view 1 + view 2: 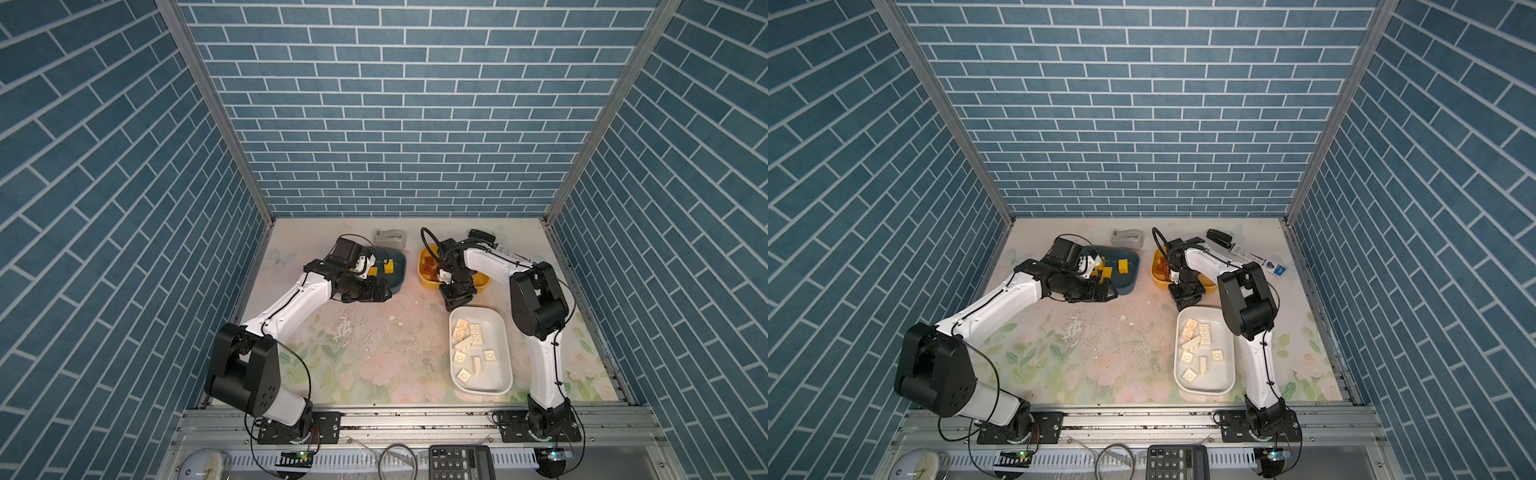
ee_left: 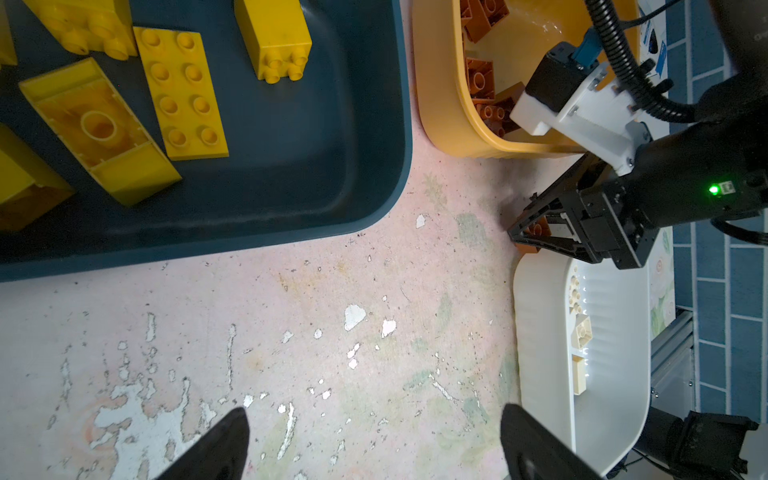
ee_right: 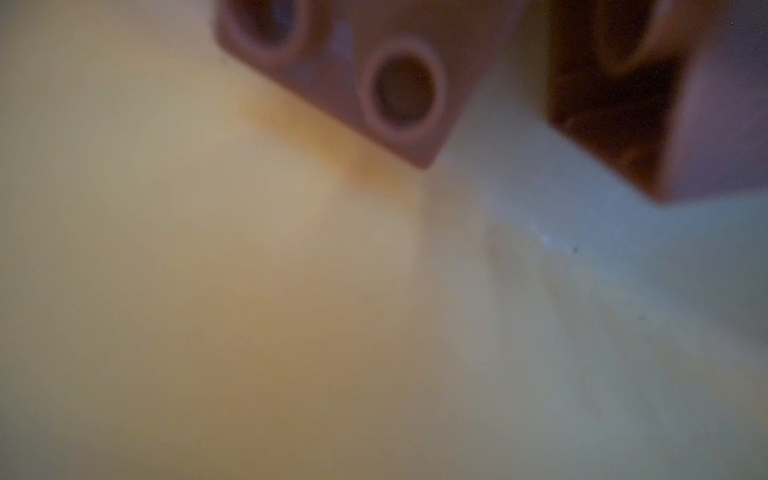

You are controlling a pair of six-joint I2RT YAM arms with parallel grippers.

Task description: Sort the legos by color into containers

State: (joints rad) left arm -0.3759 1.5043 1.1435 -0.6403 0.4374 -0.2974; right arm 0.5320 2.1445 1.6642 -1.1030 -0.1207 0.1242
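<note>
Yellow legos [image 1: 388,266] [image 2: 183,95] lie in the dark blue container [image 1: 398,274] [image 2: 316,174] at the back. Reddish-brown legos [image 1: 428,268] [image 2: 484,79] fill the yellow container [image 1: 428,283] [image 2: 453,137]. Cream legos [image 1: 476,334] sit in the white container [image 1: 498,365] [image 2: 548,332]. My left gripper [image 1: 384,293] [image 2: 374,436] is open and empty over bare table, beside the blue container's near edge. My right gripper [image 1: 455,305] [image 2: 534,241] points down between the yellow and white containers, shut on a reddish-brown lego [image 2: 539,229]. The right wrist view is a close blur showing brown legos [image 3: 374,83].
A grey tape dispenser [image 1: 389,237] stands behind the blue container. A black stapler [image 1: 482,236] and a printed box [image 1: 1258,259] lie at the back right. The worn floral table [image 1: 374,345] spreads across the middle. A calculator [image 1: 461,461] sits beyond the front rail.
</note>
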